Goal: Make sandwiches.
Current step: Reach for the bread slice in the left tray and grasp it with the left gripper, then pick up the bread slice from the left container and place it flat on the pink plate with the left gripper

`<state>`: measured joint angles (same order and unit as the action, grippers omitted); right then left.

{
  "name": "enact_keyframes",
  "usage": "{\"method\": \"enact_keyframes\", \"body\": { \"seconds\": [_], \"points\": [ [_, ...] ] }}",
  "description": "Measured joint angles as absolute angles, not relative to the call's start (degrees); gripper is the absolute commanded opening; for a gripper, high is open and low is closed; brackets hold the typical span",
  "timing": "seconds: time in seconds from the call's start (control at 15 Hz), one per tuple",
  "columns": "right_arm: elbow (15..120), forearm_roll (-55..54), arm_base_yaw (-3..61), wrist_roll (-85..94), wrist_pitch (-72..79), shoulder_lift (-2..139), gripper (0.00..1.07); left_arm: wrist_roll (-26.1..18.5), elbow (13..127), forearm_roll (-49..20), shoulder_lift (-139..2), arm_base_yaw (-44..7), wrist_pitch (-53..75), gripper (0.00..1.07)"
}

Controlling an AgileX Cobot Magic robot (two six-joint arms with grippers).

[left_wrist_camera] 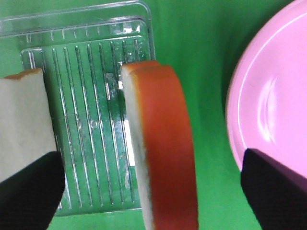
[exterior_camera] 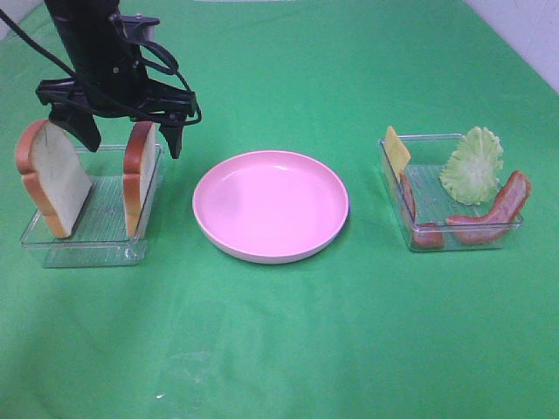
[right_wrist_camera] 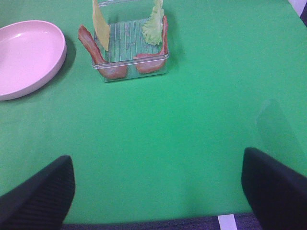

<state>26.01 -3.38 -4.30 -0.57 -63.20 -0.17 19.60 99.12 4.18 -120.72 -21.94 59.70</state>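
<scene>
Two white bread slices with orange-brown crust stand on edge in a clear tray point(exterior_camera: 87, 240) at the left. My left gripper point(exterior_camera: 131, 140) hangs open over the right slice point(exterior_camera: 140, 177), one finger on each side and a gap at both. In the left wrist view that slice point(left_wrist_camera: 163, 143) sits between the dark fingers point(left_wrist_camera: 29, 191), and the other slice point(left_wrist_camera: 21, 120) stands beside it. A cheese square point(exterior_camera: 397, 150), lettuce point(exterior_camera: 472, 164) and bacon strips point(exterior_camera: 489, 214) lean in a clear tray point(exterior_camera: 419, 140) at the right. My right gripper point(right_wrist_camera: 158, 191) is open above bare green cloth, well short of that tray point(right_wrist_camera: 129, 72).
A pink round plate point(exterior_camera: 271, 205) lies empty between the two trays, close to the left gripper's inner finger. Green cloth covers the whole table, and the right arm is outside the exterior high view.
</scene>
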Motion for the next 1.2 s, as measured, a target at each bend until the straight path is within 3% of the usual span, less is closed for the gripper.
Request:
{"method": "enact_keyframes", "body": {
  "seconds": [0.27,0.6,0.93,1.2],
  "points": [
    [26.01,-3.38,-4.30,-0.57,-63.20,-0.17,0.89,20.91,99.12,4.18,-122.61,-21.94,59.70,0.67],
    [26.01,-3.38,-4.30,-0.57,-63.20,-0.17,0.89,21.26,99.12,5.10,-122.61,-21.94,59.30,0.21],
    [26.01,-3.38,-4.30,-0.57,-63.20,-0.17,0.89,21.31,99.12,5.44,-122.61,-21.94,60.05,0.18],
    [26.01,-3.38,-4.30,-0.57,-63.20,-0.17,0.89,24.01,99.24,6.19,-121.35,-21.94,63.14,0.18]
  ]
}}
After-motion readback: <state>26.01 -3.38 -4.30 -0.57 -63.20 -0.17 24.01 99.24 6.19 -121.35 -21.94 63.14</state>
